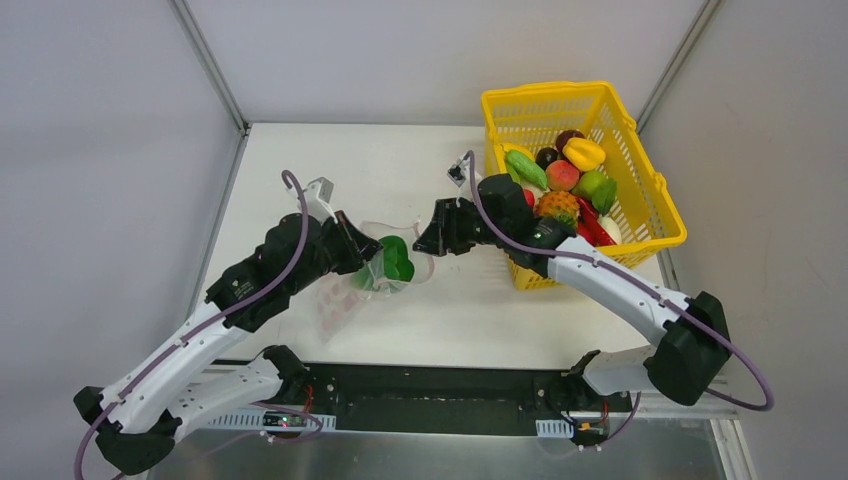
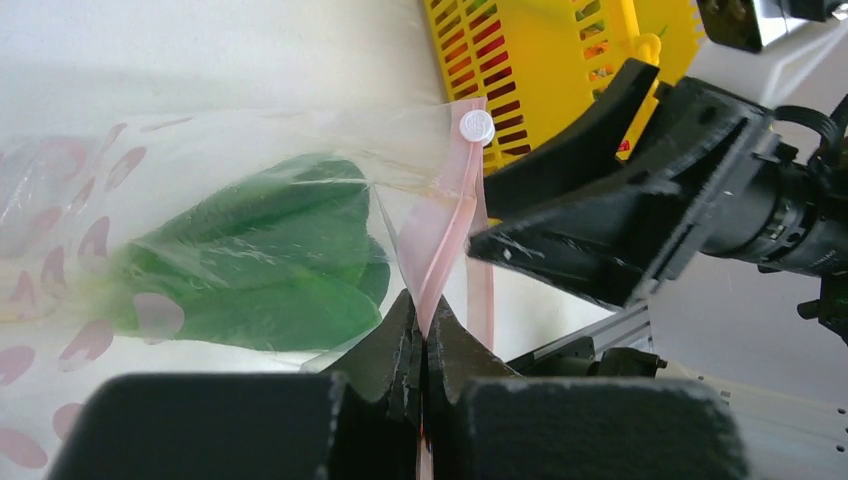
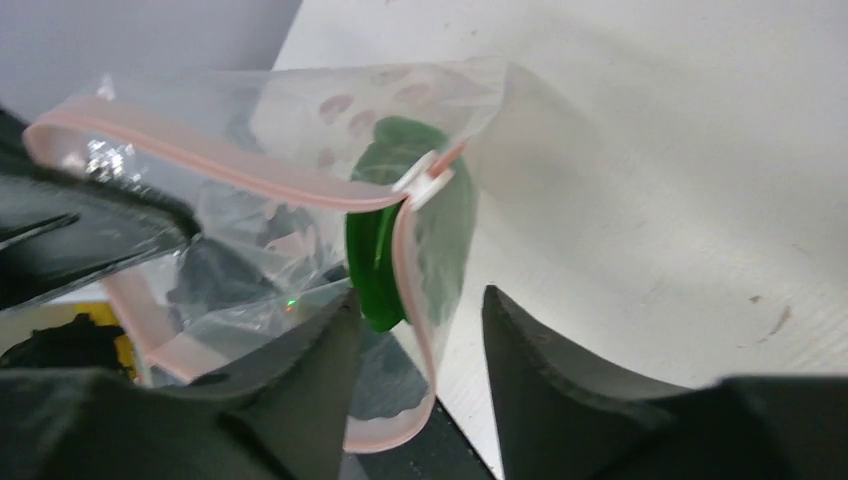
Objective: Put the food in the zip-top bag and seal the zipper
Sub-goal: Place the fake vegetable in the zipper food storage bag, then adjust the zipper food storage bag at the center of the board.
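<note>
Okay, my left gripper (image 2: 422,350) is clamping the zipper (image 2: 445,235). My right gripper (image 3: 418,340) is sitting open, fingers straddling the bag (image 3: 250,100) edge.

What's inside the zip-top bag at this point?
One green food toy shows through the clear zip-top bag. Part of the bag is covered by the left gripper, pinched on the zipper, so more food there cannot be ruled out.

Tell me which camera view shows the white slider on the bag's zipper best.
The left wrist view: the white slider faces the camera, sharp, on the pink zipper. The right wrist view shows it edge-on. In the top view it is too small to find.
</note>
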